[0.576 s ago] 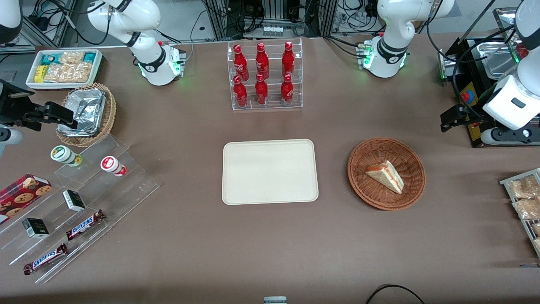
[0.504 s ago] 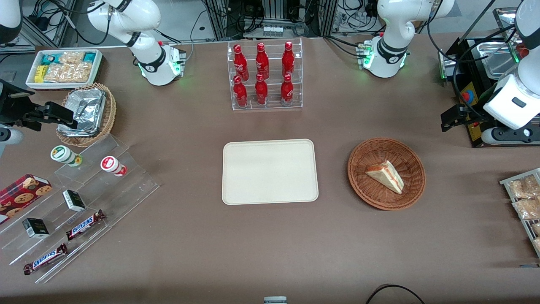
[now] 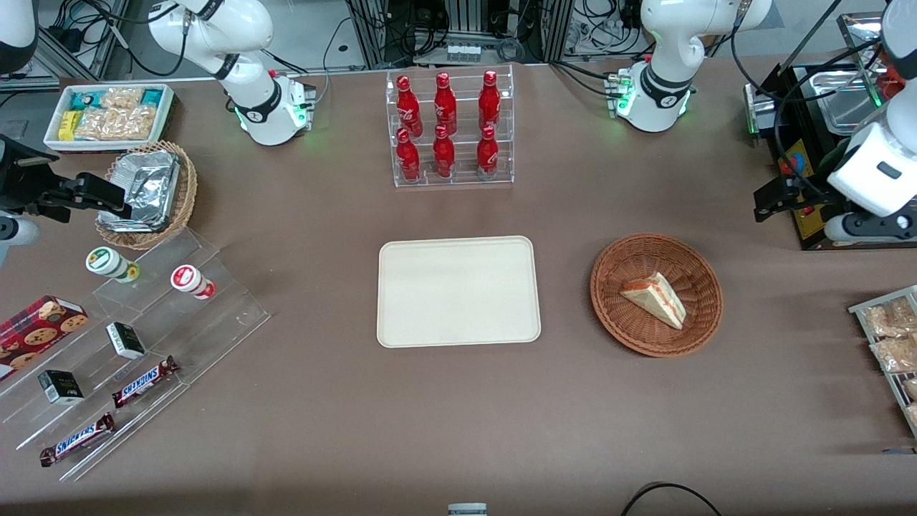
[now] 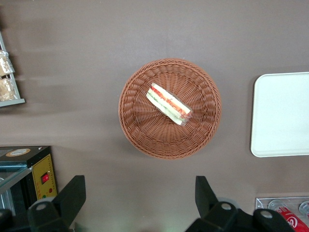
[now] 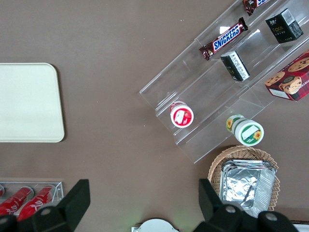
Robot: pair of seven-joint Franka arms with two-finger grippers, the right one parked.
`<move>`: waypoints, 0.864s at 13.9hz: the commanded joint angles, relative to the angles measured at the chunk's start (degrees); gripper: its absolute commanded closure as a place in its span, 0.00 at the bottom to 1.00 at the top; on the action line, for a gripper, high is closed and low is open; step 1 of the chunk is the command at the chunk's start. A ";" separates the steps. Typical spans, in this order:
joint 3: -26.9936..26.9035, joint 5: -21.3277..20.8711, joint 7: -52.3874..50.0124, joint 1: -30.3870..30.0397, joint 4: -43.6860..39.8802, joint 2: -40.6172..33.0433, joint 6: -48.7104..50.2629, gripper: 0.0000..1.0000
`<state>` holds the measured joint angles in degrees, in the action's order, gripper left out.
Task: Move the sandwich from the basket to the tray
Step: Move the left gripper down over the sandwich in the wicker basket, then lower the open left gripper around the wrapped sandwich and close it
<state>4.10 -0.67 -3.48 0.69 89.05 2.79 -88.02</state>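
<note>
The sandwich (image 3: 655,299) (image 4: 168,104), a pale wedge with red and green filling, lies in the reddish-brown wicker basket (image 3: 630,331) (image 4: 145,137). The cream tray (image 3: 458,292) (image 4: 282,113) (image 5: 26,101) sits flat beside the basket, toward the parked arm's end, with nothing on it. My left gripper (image 3: 764,204) (image 4: 139,195) hangs high over bare table, farther from the front camera than the basket and toward the working arm's end. Its black fingers (image 4: 72,193) are spread wide and hold nothing.
A clear rack of red bottles (image 3: 451,129) stands farther from the camera than the tray. A black control box (image 3: 795,172) (image 4: 29,169) sits near my gripper. A wire rack of snack packets (image 3: 888,337) (image 4: 7,77) lies at the working arm's end. A stepped acrylic stand (image 3: 129,344) holds sweets at the parked arm's end.
My left wrist has drifted a little toward the working arm's end and farther from the camera. The sandwich, basket and tray have not moved.
</note>
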 commanded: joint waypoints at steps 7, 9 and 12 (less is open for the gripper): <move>2.31 -0.20 -17.31 0.10 18.77 -0.24 -21.20 0.00; 4.59 -0.73 -23.82 0.10 22.99 -0.33 -25.78 0.00; 6.00 -0.73 -37.18 0.28 29.50 -0.59 -35.88 0.00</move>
<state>9.24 -0.69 -33.57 1.06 113.89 4.22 -118.91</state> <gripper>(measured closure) 0.000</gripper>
